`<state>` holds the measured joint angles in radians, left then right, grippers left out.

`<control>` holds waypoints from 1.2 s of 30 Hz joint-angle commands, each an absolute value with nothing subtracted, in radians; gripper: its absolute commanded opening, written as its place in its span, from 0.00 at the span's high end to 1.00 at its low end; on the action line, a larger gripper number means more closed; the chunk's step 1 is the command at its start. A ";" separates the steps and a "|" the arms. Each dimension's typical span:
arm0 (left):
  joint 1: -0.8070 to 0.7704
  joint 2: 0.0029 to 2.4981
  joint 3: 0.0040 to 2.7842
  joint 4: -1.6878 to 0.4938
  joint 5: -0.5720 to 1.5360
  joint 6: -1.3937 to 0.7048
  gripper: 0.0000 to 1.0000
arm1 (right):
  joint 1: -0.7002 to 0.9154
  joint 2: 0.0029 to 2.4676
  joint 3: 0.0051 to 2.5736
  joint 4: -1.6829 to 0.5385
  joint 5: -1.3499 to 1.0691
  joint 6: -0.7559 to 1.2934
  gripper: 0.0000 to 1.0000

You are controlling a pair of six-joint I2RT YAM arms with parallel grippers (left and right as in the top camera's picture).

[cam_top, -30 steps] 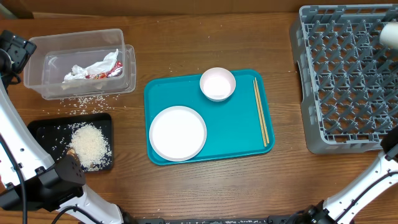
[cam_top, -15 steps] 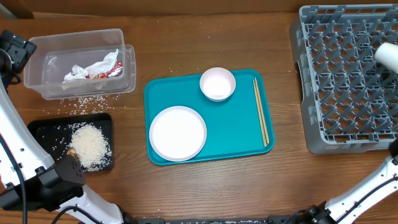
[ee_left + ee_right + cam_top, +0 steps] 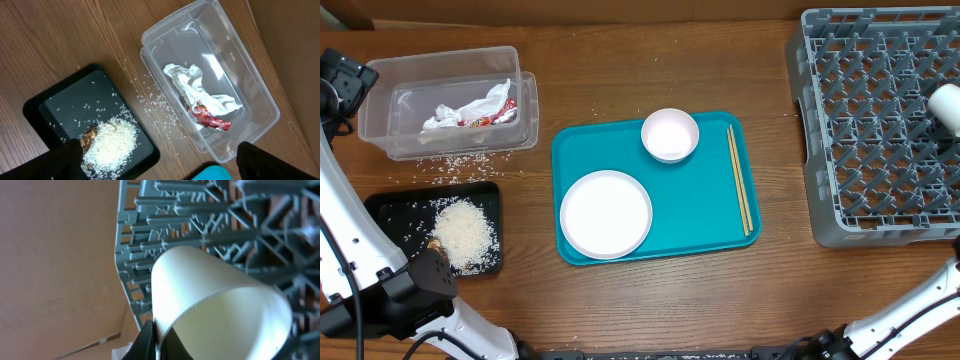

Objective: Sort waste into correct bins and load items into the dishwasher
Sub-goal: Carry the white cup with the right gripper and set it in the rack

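Right pincer [image 3: 156, 342] clenched on one cup [image 3: 210, 295], left pincer [image 3: 162, 160] spread, two chopsticks [image 3: 738, 180]

No text can be read anywhere; any print on the red wrapper [image 3: 212, 119] is too blurred.

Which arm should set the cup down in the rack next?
Right. The right gripper is shut on the small white cup, above the grey dish rack. The left gripper is open over the clear tub and black tray, on the opposite side.
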<state>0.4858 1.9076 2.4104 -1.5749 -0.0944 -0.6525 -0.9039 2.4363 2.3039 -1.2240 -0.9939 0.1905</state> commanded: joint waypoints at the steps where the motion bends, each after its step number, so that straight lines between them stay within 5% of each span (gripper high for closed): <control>1: 0.483 1.909 2.411 -1.573 -0.104 -0.658 0.00 | -0.951 2.463 2.284 -1.254 -0.732 0.198 0.96; 21: 0.483 1.909 2.411 -1.573 -0.104 -0.658 0.00 | -0.875 2.465 2.271 -1.203 -0.727 0.150 0.96; 30: 0.483 1.909 2.411 -1.573 -0.104 -0.658 0.00 | -0.876 2.465 2.228 -1.240 -0.403 0.210 0.96; 36: 0.483 1.909 2.411 -1.573 -0.104 -0.658 0.00 | -0.876 2.465 2.228 -1.278 -0.295 0.210 0.82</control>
<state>0.4862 1.9076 2.4104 -1.5749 -0.0944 -0.6525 -0.8341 2.3734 2.2887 -1.2503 -0.7200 0.2123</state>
